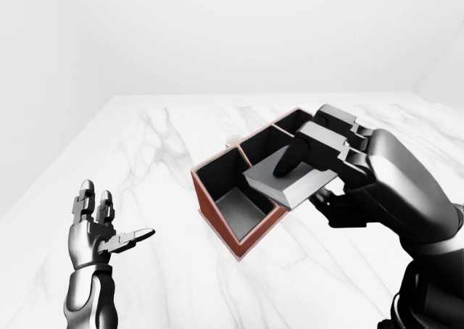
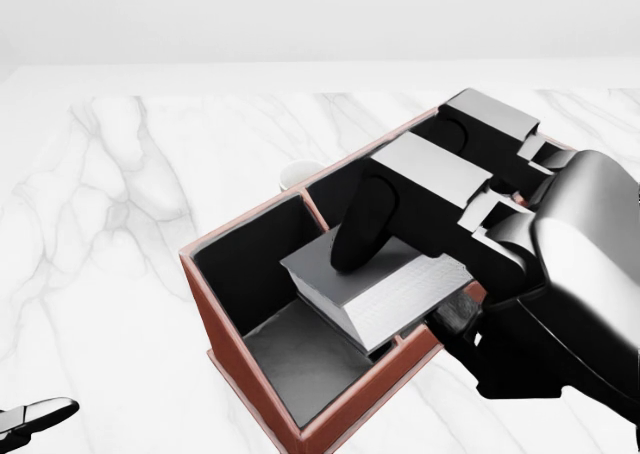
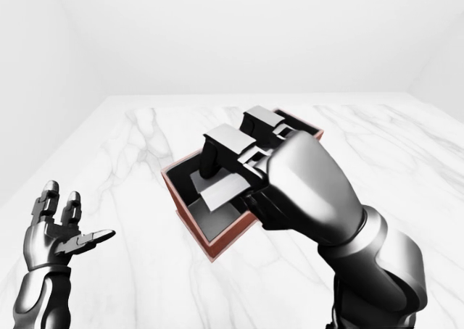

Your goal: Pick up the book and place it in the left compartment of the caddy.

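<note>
A red-brown caddy with three dark compartments sits on the white marble table. My right hand is shut on a grey book, with one finger across its top cover and the thumb beneath. The book lies nearly flat above the caddy's rim. It straddles the divider between the left and middle compartments, and its corner overhangs the left compartment. My left hand is open at the lower left of the left-eye view, well away from the caddy and holding nothing.
A small white round object peeks out past the caddy's far wall. The marble table spreads wide to the left of the caddy. My right forearm fills the lower right.
</note>
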Controlling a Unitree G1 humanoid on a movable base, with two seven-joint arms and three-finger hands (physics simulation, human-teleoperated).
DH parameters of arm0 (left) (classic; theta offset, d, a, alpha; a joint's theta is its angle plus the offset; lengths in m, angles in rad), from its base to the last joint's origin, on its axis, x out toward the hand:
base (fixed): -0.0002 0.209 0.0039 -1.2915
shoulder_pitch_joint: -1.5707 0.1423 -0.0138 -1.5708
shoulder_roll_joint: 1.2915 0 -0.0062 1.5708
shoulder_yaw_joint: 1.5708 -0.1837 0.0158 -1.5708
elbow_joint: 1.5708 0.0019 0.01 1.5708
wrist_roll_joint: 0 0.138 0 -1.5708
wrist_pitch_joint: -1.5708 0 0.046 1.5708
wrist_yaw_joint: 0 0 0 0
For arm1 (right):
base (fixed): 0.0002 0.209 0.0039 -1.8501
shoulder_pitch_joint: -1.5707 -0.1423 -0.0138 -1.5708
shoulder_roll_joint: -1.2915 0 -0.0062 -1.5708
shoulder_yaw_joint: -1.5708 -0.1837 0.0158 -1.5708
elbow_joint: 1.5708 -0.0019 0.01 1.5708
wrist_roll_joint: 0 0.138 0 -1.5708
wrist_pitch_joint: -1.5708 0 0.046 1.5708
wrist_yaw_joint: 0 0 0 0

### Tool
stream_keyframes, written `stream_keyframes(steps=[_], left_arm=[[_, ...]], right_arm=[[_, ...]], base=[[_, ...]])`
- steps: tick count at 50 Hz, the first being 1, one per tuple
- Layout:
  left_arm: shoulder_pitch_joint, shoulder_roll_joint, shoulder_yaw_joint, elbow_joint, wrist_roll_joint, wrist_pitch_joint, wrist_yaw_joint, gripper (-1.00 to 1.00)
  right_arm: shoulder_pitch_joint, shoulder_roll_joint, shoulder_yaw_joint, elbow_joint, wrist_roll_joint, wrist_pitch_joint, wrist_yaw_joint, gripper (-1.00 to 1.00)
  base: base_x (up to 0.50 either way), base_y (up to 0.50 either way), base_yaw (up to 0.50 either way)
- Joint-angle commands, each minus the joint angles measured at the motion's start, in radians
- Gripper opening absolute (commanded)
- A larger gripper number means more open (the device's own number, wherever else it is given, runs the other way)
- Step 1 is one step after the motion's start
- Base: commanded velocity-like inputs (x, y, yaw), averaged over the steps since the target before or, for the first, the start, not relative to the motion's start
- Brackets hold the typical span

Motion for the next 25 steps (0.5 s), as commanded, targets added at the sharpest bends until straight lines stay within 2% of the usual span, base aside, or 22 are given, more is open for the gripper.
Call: stream_keyframes(steps=[1,9,25], left_arm=[[0.000,-0.003,-0.003,-0.002,0.005,0.000,0.000,1.00],[-0.003,0.000,-0.004,0.009,0.005,0.000,0.000,1.00],[0.000,-0.001,-0.005,0.006,0.005,0.000,0.003,1.00]], right_arm=[[0.023,0.013,-0.090,0.052,0.298,0.000,0.000,-1.00],[0.061,0.019,-0.078,0.093,0.427,0.000,0.000,-1.00],[0.052,0.022,-0.036,0.221,0.465,0.000,0.000,-1.00]], base=[[0.00,0.00,0.00],[0.00,0.00,0.00],[0.00,0.00,0.00]])
